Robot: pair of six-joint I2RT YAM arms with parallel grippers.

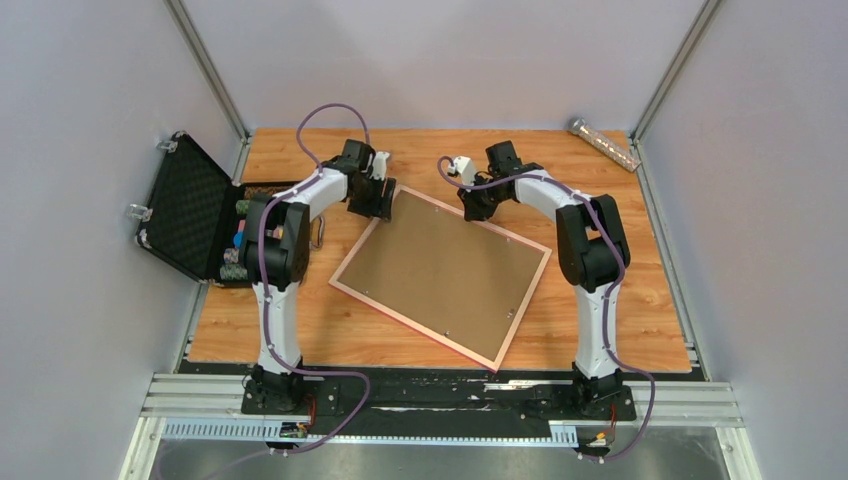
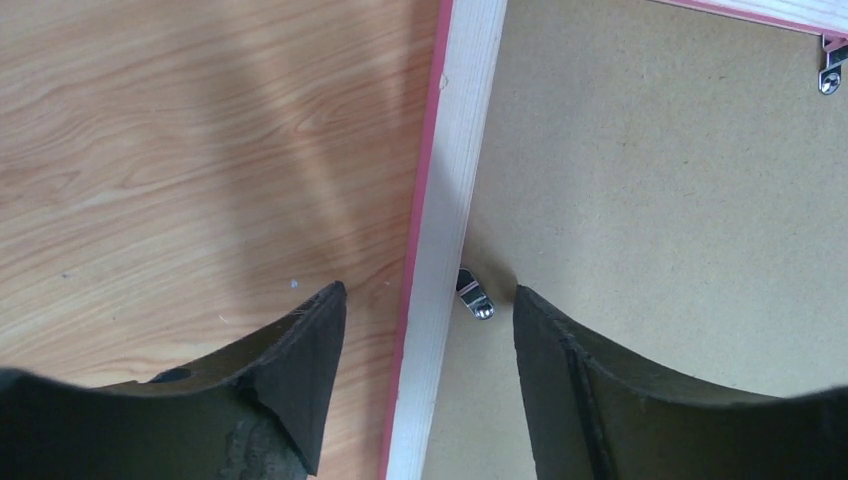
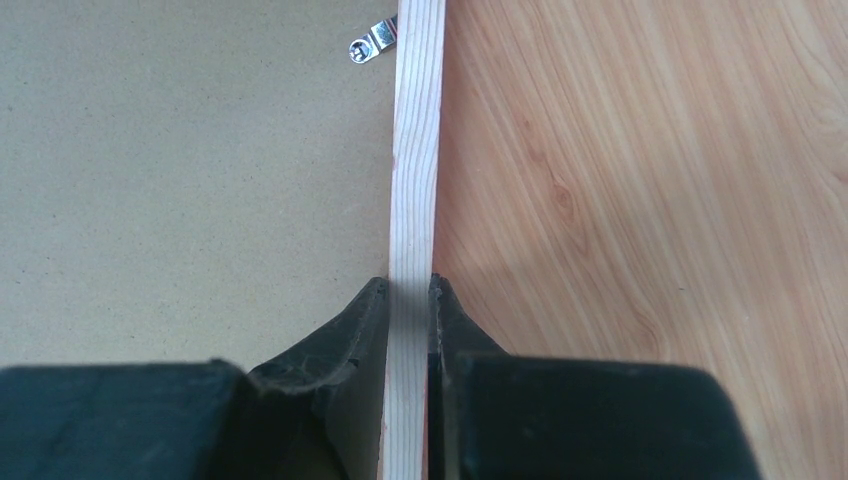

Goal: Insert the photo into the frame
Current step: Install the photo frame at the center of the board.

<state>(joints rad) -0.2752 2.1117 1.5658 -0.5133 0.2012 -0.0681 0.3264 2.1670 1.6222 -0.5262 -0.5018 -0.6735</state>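
Frame [image 1: 412, 327] lies face down on the tabletop [image 1: 600, 320], skewed. Its long axis runs far-left to near-right, with the brown backing board [image 1: 440, 265] seated inside the rails. Photo not visible; cannot tell whether it sits under the board.

Left claw [image 2: 428, 292]: jaws apart, straddling the short far-left rail, holding nothing. A metal turn clip [image 2: 475, 297] lies between its fingers, just inside the rail.

Right claw [image 3: 408, 290]: pinched on the long far rail.

Judgement: the left arm is nearer the clip, so the next move turns on that.
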